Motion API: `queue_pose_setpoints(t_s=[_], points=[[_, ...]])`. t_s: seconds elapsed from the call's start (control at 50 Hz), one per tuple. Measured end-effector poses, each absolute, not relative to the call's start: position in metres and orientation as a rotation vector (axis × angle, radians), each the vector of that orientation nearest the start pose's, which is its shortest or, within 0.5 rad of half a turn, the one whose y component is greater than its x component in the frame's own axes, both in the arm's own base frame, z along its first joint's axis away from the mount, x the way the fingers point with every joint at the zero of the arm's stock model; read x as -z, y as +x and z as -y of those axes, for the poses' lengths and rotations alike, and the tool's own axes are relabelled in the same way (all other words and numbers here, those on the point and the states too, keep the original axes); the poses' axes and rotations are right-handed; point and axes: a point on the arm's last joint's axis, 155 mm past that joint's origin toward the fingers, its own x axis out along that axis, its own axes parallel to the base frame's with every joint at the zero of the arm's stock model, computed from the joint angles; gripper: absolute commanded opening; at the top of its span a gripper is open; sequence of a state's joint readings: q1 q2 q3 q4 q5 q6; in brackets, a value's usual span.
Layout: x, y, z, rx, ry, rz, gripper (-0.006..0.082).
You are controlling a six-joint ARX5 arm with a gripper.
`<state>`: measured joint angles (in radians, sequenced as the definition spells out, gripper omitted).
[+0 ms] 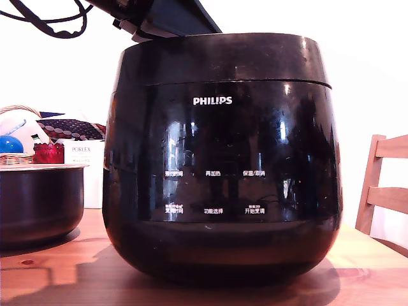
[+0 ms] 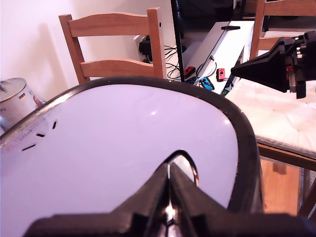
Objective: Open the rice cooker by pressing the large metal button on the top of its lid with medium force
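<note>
While closed, the hand (image 2: 169, 190) hides the lid's (image 2: 123, 143) button.

The rice cooker (image 1: 220, 159) stands centred on the table (image 1: 57, 274). A pot (image 1: 39, 204) sits at the exterior view's left (basket (image 1: 16, 137) behind it); a chair (image 1: 382, 188) stands right.

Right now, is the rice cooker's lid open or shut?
Shut: the lid sits flat on the rice cooker, only a thin seam showing.

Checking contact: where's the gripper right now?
Wrist view: gripper sits shut on the rice cooker's lid, fingertips at its metal button.
</note>
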<state>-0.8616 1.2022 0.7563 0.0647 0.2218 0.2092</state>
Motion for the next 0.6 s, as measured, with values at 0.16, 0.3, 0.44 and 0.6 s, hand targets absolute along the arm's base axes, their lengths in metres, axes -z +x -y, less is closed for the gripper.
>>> queue_pose_setpoints(t_s=[0.16,0.3,0.44,0.6], points=[[-0.212,0.23,0.337,1.128,0.265,-0.238,-0.0019],[-0.215,0.229,0.337,1.125,0.218,-0.227,-0.0019],[-0.22,0.227,0.333,1.113,0.178,-0.215,-0.0019],[-0.246,0.232,0.323,1.074,0.131,-0.15,-0.0019]])
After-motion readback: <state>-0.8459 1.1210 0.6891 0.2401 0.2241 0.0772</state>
